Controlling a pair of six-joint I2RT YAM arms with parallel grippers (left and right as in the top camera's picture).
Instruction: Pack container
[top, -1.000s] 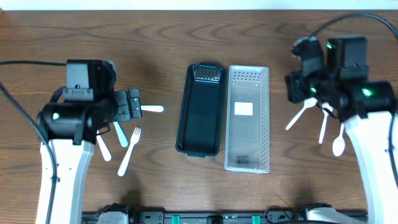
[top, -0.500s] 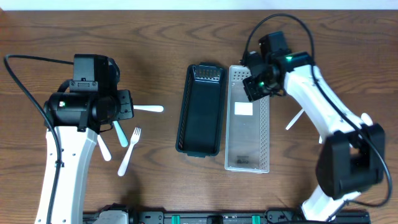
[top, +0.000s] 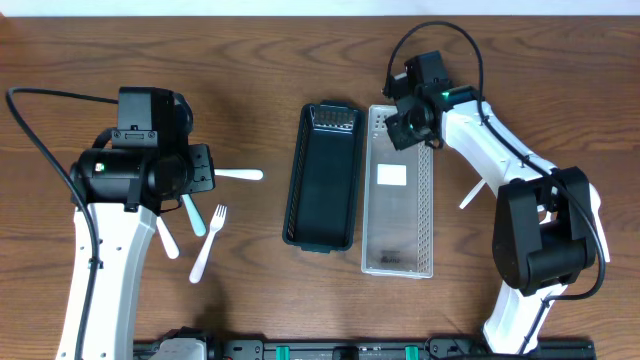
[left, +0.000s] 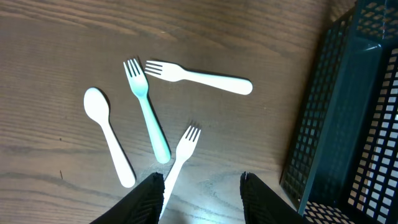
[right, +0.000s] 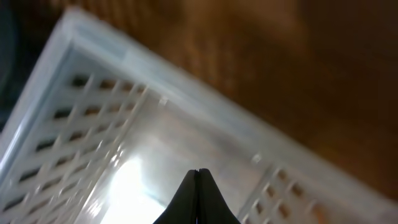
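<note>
Nearest me, a white fork (top: 207, 240) lies at 6 o'clock from the left gripper (top: 205, 170), whose jaws stand part open above it, a teal fork (left: 148, 115) and a spoon (left: 109, 134). At its 3 o'clock sits the black bin (top: 322, 190), with the clear bin (top: 399, 215) just beside. Farthest, my right gripper (top: 406, 129), jaws pressed together, hovers over the clear bin's 12 o'clock end.

Overhead: straight down, far, whole desk (top: 250, 60) framed. Left wrist: downward, close, over forks (left: 151, 127) toward left edge; shares dark bin (left: 348, 124) with overhead. Right wrist: very close, blurred, far end of clear bin (right: 74, 106).
</note>
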